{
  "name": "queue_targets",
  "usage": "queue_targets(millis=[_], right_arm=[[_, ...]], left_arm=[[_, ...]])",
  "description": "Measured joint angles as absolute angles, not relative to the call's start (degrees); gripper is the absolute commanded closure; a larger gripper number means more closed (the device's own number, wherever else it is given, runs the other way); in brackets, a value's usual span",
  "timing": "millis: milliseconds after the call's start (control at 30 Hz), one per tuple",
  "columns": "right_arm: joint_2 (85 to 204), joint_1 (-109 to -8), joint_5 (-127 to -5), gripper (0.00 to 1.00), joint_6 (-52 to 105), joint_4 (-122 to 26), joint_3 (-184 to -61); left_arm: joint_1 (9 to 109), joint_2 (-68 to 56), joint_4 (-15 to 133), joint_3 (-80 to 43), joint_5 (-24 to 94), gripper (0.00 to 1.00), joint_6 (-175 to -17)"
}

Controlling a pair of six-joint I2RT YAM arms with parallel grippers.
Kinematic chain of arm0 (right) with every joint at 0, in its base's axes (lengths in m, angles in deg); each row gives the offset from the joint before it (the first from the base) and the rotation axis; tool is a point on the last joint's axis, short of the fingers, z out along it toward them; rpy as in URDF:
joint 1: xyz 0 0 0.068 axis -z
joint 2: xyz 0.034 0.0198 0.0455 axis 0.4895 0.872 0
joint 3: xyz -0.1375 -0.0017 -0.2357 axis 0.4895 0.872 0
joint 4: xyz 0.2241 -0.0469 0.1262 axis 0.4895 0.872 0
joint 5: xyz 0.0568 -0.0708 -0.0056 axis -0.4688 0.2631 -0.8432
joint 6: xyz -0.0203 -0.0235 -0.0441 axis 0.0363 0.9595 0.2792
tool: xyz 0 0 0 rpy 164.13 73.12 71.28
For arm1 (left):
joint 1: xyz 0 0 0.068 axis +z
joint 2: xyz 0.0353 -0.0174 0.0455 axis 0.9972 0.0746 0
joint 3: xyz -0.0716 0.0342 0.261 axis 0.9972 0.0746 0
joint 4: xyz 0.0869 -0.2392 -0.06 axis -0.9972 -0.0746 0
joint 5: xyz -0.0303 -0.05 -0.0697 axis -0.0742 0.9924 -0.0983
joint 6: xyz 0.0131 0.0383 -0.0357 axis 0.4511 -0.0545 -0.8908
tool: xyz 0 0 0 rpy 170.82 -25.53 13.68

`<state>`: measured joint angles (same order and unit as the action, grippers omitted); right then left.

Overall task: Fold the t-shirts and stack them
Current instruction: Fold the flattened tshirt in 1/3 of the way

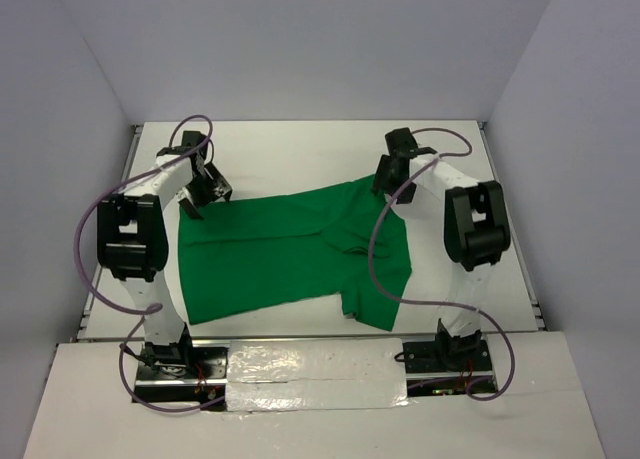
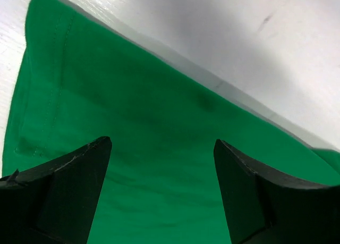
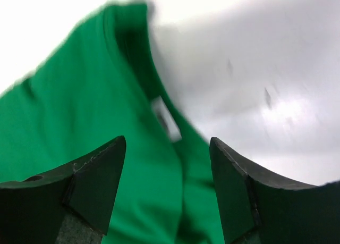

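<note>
A bright green t-shirt (image 1: 290, 249) lies on the white table, folded roughly in half with a sleeve at the front right. My left gripper (image 1: 200, 201) is open above the shirt's far left hem corner; the left wrist view shows the hem (image 2: 48, 95) and green cloth between the open fingers (image 2: 64, 185). My right gripper (image 1: 388, 184) is open above the shirt's far right, near the collar; the right wrist view shows the collar (image 3: 133, 47) and a white label (image 3: 167, 119) between its fingers (image 3: 95, 180). Neither gripper holds anything.
The white table (image 1: 300, 149) is bordered by grey walls on the left, back and right. Purple cables (image 1: 385, 249) loop from both arms, the right one hanging over the shirt. A foil-covered strip (image 1: 315, 369) lies between the arm bases.
</note>
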<state>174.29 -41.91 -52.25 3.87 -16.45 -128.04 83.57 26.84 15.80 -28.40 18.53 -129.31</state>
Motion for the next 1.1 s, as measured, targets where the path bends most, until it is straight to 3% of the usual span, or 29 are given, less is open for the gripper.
queue_targets(millis=[400, 500, 600, 633, 733, 867, 1100], right_arm=[[187.73, -41.51, -59.2, 0.39, 4.44, -14.39, -142.59], [189.5, -41.54, -59.7, 0.31, 4.18, -13.76, -145.37], [189.96, -41.54, -60.05, 0.31, 3.54, -13.56, -146.13], [190.55, -41.54, -60.05, 0.34, 3.28, -13.0, -147.12], [193.07, -41.67, -59.88, 0.55, 2.58, -12.01, -151.03], [194.44, -41.89, -58.69, 0.97, 0.5, -12.19, -152.36], [194.53, -42.56, -54.83, 1.0, -7.08, -12.62, -152.25]], left_arm=[[84.16, 34.1, 14.75, -30.41, 18.68, 0.1, -130.97], [84.29, 34.1, 14.8, -30.54, 18.68, 0.1, -130.99], [84.6, 34.1, 14.82, -30.54, 18.71, 0.1, -130.99], [84.71, 34.1, 14.8, -30.54, 18.75, 0.1, -130.97], [85.12, 34.1, 14.77, -30.54, 18.77, 0.1, -130.97], [86.72, 34.4, 14.38, -30.76, 18.95, 0.11, -131.06], [90.32, 34.89, 12.78, -31.24, 19.71, 0.12, -132.5]])
